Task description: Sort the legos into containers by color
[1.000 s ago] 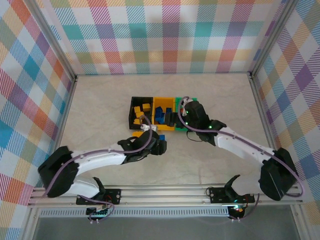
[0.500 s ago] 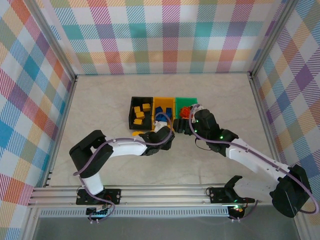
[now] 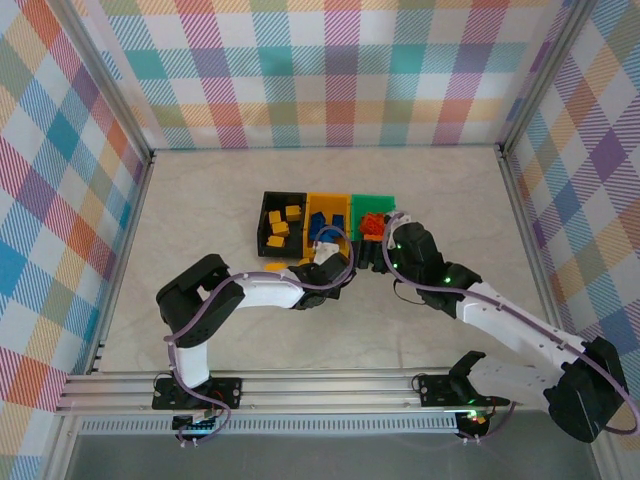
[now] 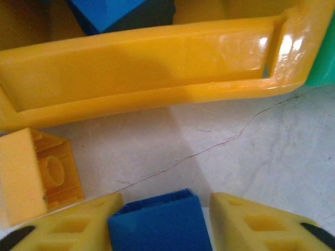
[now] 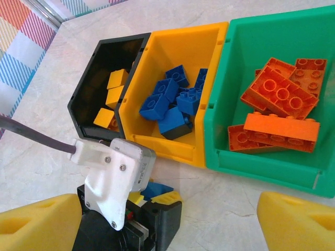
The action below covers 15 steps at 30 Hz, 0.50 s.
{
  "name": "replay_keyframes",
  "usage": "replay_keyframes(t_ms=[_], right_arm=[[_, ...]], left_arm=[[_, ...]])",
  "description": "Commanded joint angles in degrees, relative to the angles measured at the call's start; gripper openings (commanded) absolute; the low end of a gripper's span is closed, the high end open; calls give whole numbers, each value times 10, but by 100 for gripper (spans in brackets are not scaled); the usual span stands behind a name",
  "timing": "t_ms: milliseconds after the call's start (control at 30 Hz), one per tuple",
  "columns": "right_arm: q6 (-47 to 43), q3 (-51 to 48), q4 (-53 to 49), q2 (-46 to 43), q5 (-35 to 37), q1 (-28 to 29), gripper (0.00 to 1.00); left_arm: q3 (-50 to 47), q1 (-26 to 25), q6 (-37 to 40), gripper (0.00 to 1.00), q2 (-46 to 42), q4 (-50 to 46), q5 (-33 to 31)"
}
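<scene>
My left gripper [image 4: 162,209] is closing on a blue brick [image 4: 157,222] low over the table, just in front of the yellow bin [image 4: 146,63]. In the right wrist view that blue brick [image 5: 157,189] pokes out between the left gripper's yellow fingertips. My right gripper [image 5: 172,214] hangs open above it, with no brick in it. Black bin [image 5: 86,99] holds yellow bricks [image 5: 112,89]. Yellow bin [image 5: 172,49] holds blue bricks [image 5: 170,99]. Green bin [image 5: 261,162] holds orange bricks [image 5: 280,112]. One yellow brick [image 4: 36,175] lies on the table left of my left gripper.
The three joined bins [image 3: 328,205] sit mid-table, with both grippers crowded at their near side. The left gripper [image 3: 338,268] and right gripper [image 3: 372,250] are close together. The loose yellow brick [image 3: 275,267] lies before the black bin. Checked walls enclose the table.
The left gripper has moved right and down to the blue brick by the yellow bin's front wall. The right gripper has drawn back from over the green bin, uncovering orange bricks.
</scene>
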Motion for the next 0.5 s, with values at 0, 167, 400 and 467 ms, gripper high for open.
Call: replay_keyframes(t_ms=[0,167,400,467], right_arm=[[-2,-8,8,-14,13,0,87],[7,-14,10,-11,19,0,87],[29,-35,24,-5,12,0,87],[34,-40,26,-2,10,0,87]], left_arm=[[-21,-1,1,39,-11,18,11],[-60,-7,-31,32,-68,28,40],[-66,11,-41,32,-206,-48,29],[-54,39,-34,32,-230,-74,28]])
